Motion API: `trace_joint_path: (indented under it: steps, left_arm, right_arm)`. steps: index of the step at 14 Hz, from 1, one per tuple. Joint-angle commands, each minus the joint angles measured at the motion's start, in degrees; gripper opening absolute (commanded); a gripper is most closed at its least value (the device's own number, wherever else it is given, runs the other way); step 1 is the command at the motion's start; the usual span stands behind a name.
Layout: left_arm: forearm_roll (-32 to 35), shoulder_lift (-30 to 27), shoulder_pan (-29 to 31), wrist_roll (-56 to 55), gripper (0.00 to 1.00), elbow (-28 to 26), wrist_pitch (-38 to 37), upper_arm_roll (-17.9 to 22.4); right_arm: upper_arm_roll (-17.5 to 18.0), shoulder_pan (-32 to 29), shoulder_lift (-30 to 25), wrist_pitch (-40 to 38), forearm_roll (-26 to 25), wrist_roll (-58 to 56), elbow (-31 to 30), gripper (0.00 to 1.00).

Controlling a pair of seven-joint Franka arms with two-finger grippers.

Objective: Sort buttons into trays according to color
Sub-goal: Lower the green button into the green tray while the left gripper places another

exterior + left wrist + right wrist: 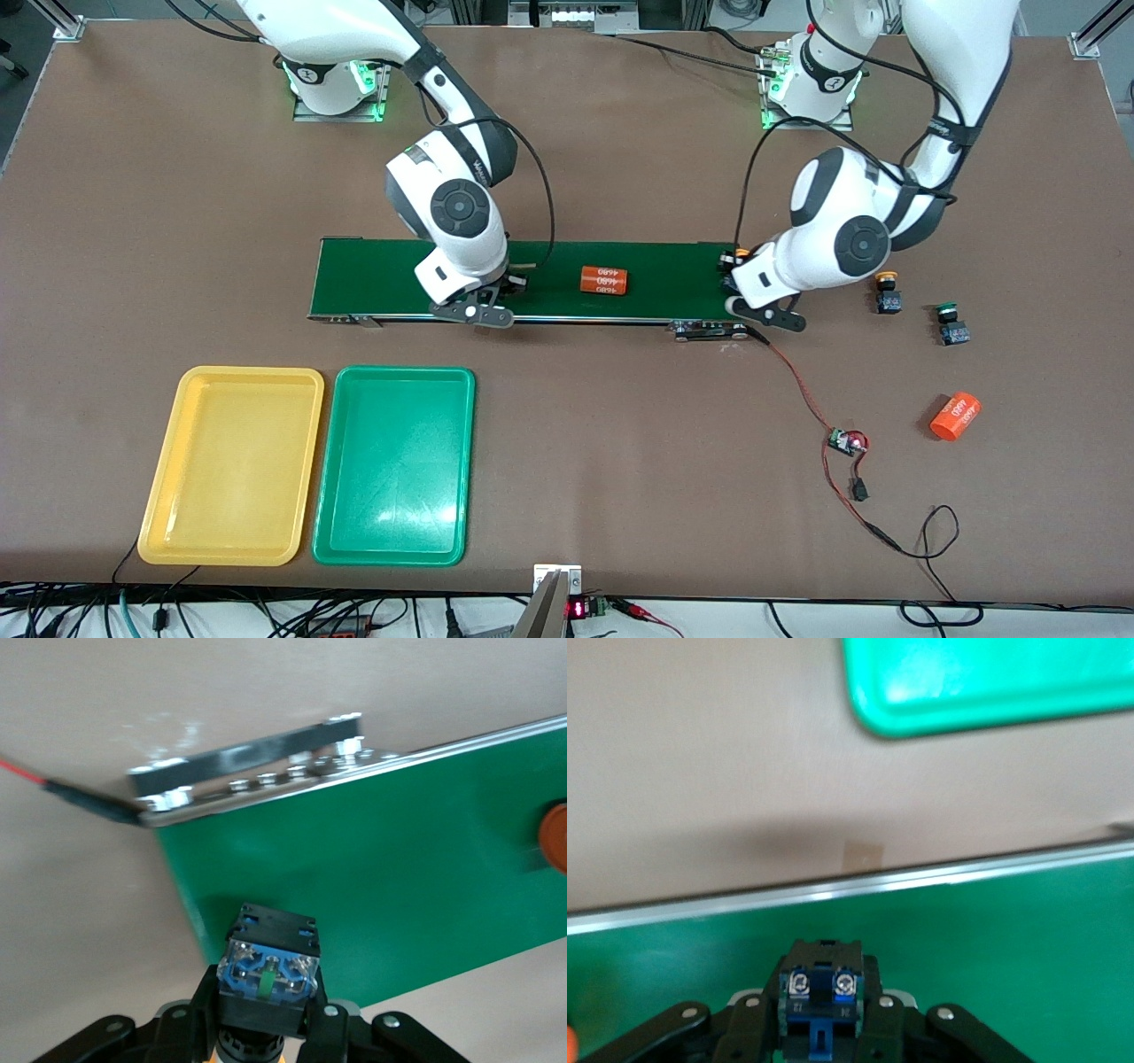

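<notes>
1. While both arms are lowered onto the conveyor belt (532, 279), a button is gripped by each gripper.
2. The left gripper (264, 1020) is placed at the belt's end toward the left arm's end of the table, and its fingers (323, 1028) are closed on a button with a black-blue body (266, 966); an orange-yellow cap edge is glimpsed at this spot in the front view.
3. The right gripper (819, 1028) is set over the belt toward the right arm's end, near the belt edge that lies nearer to the front camera, and its fingers (749, 1028) are clamped on a second button (821, 992); the cap colour of this 1 cannot be told.
4. 2 more buttons are seen on the table past the belt at the left arm's end: a yellow-capped button (888, 294) and, nearer to the front camera, a green-capped button (951, 325).
5. The yellow tray (168, 496) and the green tray (341, 532) are laid side by side, nearer to the front camera than the belt, the yellow 1 closer to the right arm's end.
6. 1 orange cylinder (604, 280) is lying on the belt between the grippers; another orange cylinder (956, 417) is lying on the table near a small circuit board (846, 441) with red wire.
</notes>
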Motion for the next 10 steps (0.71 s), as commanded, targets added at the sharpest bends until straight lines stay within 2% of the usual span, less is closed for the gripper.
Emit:
trace_joint_path:
  steps: [1, 4, 5, 6, 7, 10]
  left_arm:
    - [-1.2, 2.9, -2.7, -2.4, 0.0, 1.8, 2.8, 0.7]
    - [-0.9, 4.8, -3.3, -2.6, 0.0, 1.8, 6.3, 0.7]
    - [-0.6, 5.0, -3.3, -1.9, 0.19, 1.8, 6.4, 0.7]
    - [-0.9, 5.2, -3.3, -1.8, 0.84, 1.8, 6.4, 0.7]
    - [-0.9, 4.6, -3.3, -1.5, 1.0, 1.8, 6.4, 0.6]
    - [-1.3, -2.2, -2.6, -1.7, 1.0, 1.7, 4.2, 0.6]
  right_arm:
    - [-2.0, -1.3, -0.3, -2.4, 0.7, -3.7, 3.5, 0.03]
    - [-4.3, -5.4, -0.1, -1.9, 0.3, -11.9, 8.2, 0.03]
    - [-4.9, -7.4, 0.4, -1.5, 0.7, -16.1, 9.6, 0.03]
    - [-5.4, -9.5, 1.4, 1.3, 1.0, -20.5, 10.8, 0.03]
    - [-5.3, -11.7, 2.3, 5.0, 1.0, -23.0, 10.9, 0.03]
    - [-5.3, -15.1, 8.0, 16.9, 1.5, -27.3, 11.4, 0.03]
